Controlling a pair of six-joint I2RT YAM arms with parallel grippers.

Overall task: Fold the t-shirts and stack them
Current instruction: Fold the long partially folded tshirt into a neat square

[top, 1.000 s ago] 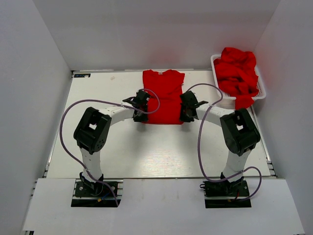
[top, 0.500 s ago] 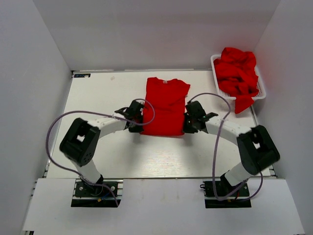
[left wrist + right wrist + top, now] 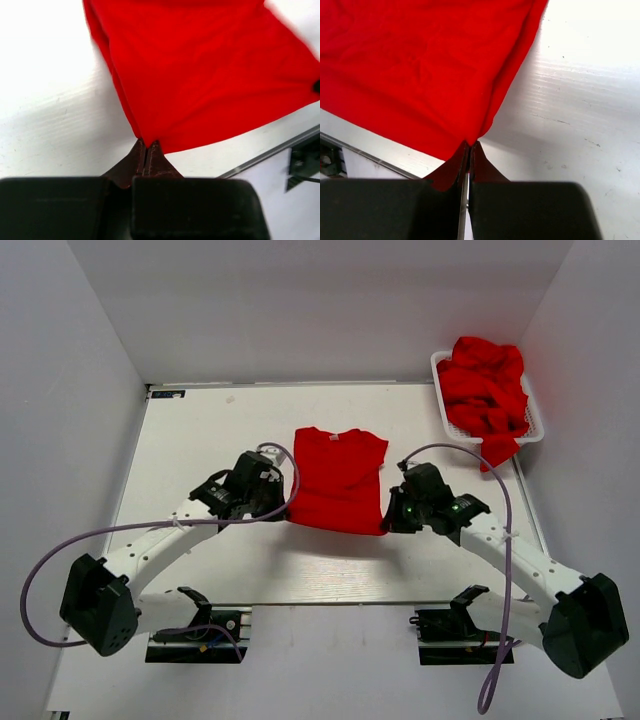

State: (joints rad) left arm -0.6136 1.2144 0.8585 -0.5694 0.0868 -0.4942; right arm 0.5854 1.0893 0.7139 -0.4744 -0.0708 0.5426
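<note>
A red t-shirt (image 3: 338,478), folded to a narrow rectangle, hangs lifted at its near end over the table's middle. My left gripper (image 3: 283,508) is shut on its near left corner (image 3: 146,143). My right gripper (image 3: 388,518) is shut on its near right corner (image 3: 471,142). The cloth stretches between the two grippers, and its collar end lies on the table. More red t-shirts (image 3: 486,388) are heaped in the basket at the back right.
A white mesh basket (image 3: 444,416) stands at the table's back right, with one shirt draped over its near rim. The table's near edge (image 3: 270,154) runs close under the held hem. White walls close in the left, back and right sides.
Both grippers have closed on the shirt's near corners and pulled it toward the arms' bases, raising the near end. Both arms have swung outward and stretched low.
</note>
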